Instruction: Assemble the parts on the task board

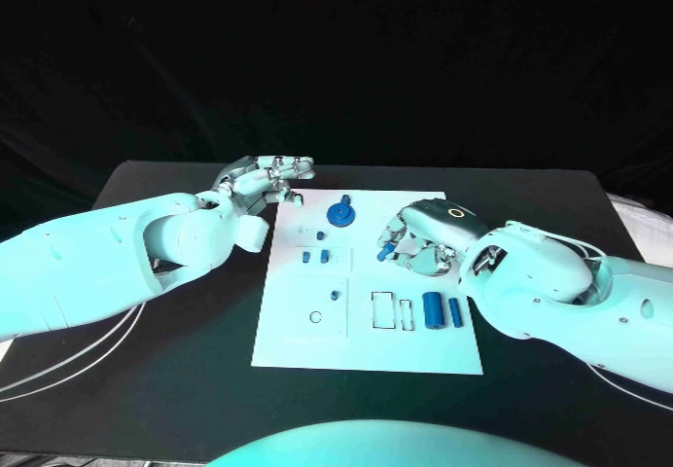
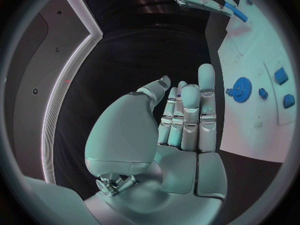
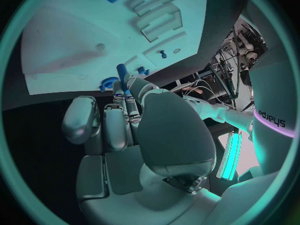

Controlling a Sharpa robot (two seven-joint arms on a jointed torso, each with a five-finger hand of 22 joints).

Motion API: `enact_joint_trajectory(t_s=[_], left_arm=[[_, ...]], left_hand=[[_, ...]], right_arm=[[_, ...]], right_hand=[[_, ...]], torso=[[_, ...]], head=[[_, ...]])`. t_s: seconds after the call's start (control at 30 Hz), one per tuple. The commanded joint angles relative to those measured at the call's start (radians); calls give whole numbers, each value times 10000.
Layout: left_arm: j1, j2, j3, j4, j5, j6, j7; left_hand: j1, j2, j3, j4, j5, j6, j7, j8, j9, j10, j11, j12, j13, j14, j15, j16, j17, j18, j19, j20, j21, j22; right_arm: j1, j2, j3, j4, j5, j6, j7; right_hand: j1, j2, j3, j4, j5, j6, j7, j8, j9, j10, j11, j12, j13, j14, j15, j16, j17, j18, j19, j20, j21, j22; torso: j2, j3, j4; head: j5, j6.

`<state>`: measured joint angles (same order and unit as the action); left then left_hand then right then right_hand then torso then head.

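Note:
The white task board (image 1: 288,336) lies in the middle of the black table. My right hand (image 1: 425,236) hovers over the board's far right part and pinches a small blue peg (image 1: 384,252) at its fingertips; the peg (image 3: 120,73) also shows in the right wrist view, and from the left wrist as the peg (image 2: 238,13). A blue gear (image 1: 342,212) stands near the board's far edge. Two small blue blocks (image 1: 316,257) sit left of the right hand. My left hand (image 1: 265,180) floats over the table by the board's far left corner, fingers extended and holding nothing.
Two blue cylinders (image 1: 442,310) lie side by side on the board's right part, beside two empty rectangular slots (image 1: 391,310). A small blue piece (image 1: 336,293) and a ring (image 1: 317,316) sit in the left panel. Cables (image 1: 63,365) trail on the table at left.

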<state>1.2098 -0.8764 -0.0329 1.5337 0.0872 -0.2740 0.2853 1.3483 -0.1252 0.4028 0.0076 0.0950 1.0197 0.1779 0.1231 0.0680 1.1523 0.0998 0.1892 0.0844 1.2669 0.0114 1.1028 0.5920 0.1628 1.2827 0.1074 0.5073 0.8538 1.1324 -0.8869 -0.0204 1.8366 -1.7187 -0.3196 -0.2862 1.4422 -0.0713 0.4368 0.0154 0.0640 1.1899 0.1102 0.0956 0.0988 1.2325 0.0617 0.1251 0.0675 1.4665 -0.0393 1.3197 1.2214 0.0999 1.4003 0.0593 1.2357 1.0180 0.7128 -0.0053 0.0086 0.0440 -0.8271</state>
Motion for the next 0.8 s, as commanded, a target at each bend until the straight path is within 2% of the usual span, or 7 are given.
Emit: enact_joint_trajectory(t_s=[0.03, 0.27, 0.47, 0.6, 0.8], left_arm=[[-2, 29, 5, 11, 50, 199, 20], [-4, 50, 5, 17, 49, 208, 32], [-4, 112, 5, 29, 49, 208, 42], [-5, 151, 5, 17, 49, 211, 41], [-6, 177, 5, 13, 49, 215, 44]], left_hand=[[62, 45, -48, -3, -31, -52, -6, 40, 2, -74, -3, 72, -3, -61, 15, -42, -20, 184, -43, 23, -69, -15], [62, 45, -48, -3, -31, -52, -6, 40, 2, -74, -3, 72, -3, -61, 15, -42, -20, 184, -43, 23, -69, -15], [62, 45, -48, -3, -31, -52, -6, 40, 2, -74, -3, 72, -3, -61, 15, -42, -20, 184, -43, 23, -69, -15], [62, 45, -48, -3, -31, -52, -6, 40, 2, -74, -3, 72, -3, -61, 15, -42, -20, 184, -43, 23, -69, -15], [62, 45, -48, -3, -31, -52, -6, 40, 2, -74, -3, 72, -3, -61, 15, -42, -20, 184, -43, 23, -69, -15]], right_arm=[[-17, 254, 0, 215, 553, -308, 339], [-250, 1028, -45, 295, 572, -17, 595], [-532, 1779, -153, 13, 443, 644, 732], [-689, 2076, -181, -185, 369, 920, 775], [-855, 2329, -224, -465, 292, 1224, 792]], right_hand=[[5, -7, 127, -70, 21, -8, 81, -37, 18, 157, -111, -41, 25, 469, 58, 20, -13, 50, -22, 41, 20, -18], [-35, -22, 166, -93, 26, -25, 96, -56, 21, 137, -95, -82, 23, 468, 70, 26, -7, 54, -33, 52, 8, -37], [-89, -42, 178, -102, 46, -30, 105, -68, 25, 127, -82, -113, 23, 466, 82, 23, -15, 58, -44, 62, -6, -59], [-107, -47, 181, -105, 53, -34, 108, -73, 26, 122, -78, -124, 23, 465, 86, 22, -17, 59, -47, 66, -9, -64], [-118, -48, 187, -109, 63, -38, 109, -78, 26, 120, -77, -133, 23, 466, 88, 27, -11, 58, -47, 68, -5, -58]], torso=[[8, 2, 21], [5, -13, 5], [17, -27, 23], [9, -14, 0], [6, -9, 22]], head=[[53, -32], [196, -91], [185, -119], [237, -135], [292, -186]])
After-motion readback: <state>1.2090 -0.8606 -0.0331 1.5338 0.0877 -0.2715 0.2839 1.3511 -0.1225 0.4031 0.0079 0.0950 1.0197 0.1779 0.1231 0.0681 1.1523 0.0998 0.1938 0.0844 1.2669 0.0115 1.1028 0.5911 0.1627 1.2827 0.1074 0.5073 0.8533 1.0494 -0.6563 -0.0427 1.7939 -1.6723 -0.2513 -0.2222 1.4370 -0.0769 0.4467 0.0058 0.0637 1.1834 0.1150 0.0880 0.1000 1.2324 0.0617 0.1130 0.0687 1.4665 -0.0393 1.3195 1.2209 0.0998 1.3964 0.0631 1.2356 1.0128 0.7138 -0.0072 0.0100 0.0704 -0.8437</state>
